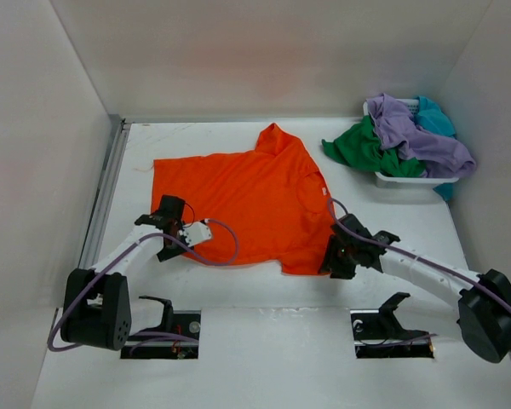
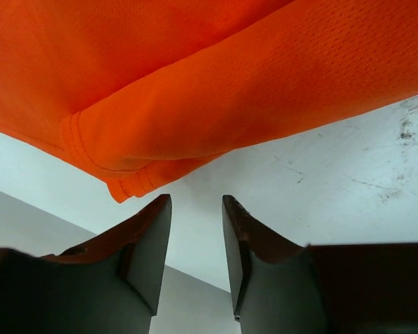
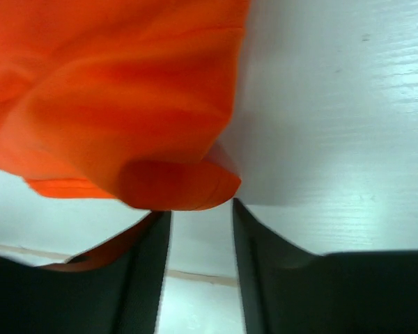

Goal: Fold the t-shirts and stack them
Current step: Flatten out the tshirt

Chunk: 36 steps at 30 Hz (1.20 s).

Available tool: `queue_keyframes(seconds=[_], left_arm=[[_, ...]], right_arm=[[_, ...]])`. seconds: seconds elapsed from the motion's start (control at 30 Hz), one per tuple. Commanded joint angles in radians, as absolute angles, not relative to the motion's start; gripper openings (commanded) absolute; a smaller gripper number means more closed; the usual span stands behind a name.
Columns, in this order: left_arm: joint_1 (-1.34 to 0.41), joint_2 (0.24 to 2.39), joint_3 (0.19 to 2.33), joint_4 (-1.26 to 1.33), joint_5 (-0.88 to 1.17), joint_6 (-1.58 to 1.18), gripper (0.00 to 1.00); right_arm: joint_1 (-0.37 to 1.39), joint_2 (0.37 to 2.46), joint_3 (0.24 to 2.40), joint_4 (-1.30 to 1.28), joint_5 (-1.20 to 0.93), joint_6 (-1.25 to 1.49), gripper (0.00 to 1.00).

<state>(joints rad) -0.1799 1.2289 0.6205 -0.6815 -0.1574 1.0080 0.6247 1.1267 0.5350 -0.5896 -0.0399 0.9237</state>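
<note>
Left gripper sits low at the near-left edge of the orange t-shirt. Its jaws are apart with nothing between them, and a hemmed corner of the shirt lies just past the tips. The shirt itself is spread mostly flat across the middle of the white table, collar toward the right. Right gripper is at the shirt's near-right corner, also released, with a rolled orange fold right at its fingertips but not pinched. Far right at the back, the green t-shirt, lavender t-shirt and teal t-shirt are heaped in and over the white basket.
</note>
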Motion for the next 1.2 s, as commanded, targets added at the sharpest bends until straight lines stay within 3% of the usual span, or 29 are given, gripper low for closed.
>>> queue_keyframes(seconds=[0.0,0.03,0.07,0.17,0.4,0.63,0.77,0.8,0.83,1.17], left_arm=[[-0.174,1.229,0.601,-0.640,-0.167,1.011,0.26],[-0.166,1.229,0.603,-0.640,-0.166,1.006,0.21],[-0.157,1.226,0.603,-0.640,-0.163,0.999,0.15],[-0.133,1.212,0.604,-0.635,-0.160,0.979,0.05],[-0.025,1.203,0.724,-0.638,-0.101,0.974,0.00],[0.033,1.324,0.902,-0.641,-0.045,0.962,0.00],[0.010,1.322,0.914,-0.712,0.008,0.992,0.12],[-0.029,1.287,0.873,-0.716,0.041,1.038,0.29],[-0.059,1.275,0.838,-0.689,0.046,1.067,0.38],[-0.145,1.403,0.736,-0.561,0.000,1.213,0.47]], right_arm=[[0.633,1.150,0.522,-0.523,-0.012,0.945,0.40],[0.633,1.157,0.526,-0.511,-0.011,0.939,0.36],[0.627,1.179,0.535,-0.490,-0.012,0.931,0.23],[0.628,1.198,0.560,-0.477,-0.006,0.919,0.00],[0.575,1.106,0.704,-0.586,0.038,0.844,0.00],[0.512,1.248,0.937,-0.597,0.026,0.683,0.00],[0.510,1.318,0.997,-0.597,0.014,0.646,0.00],[0.510,1.322,0.980,-0.589,0.005,0.650,0.00],[0.510,1.322,0.964,-0.581,0.003,0.653,0.00],[0.510,1.322,0.873,-0.495,-0.029,0.693,0.00]])
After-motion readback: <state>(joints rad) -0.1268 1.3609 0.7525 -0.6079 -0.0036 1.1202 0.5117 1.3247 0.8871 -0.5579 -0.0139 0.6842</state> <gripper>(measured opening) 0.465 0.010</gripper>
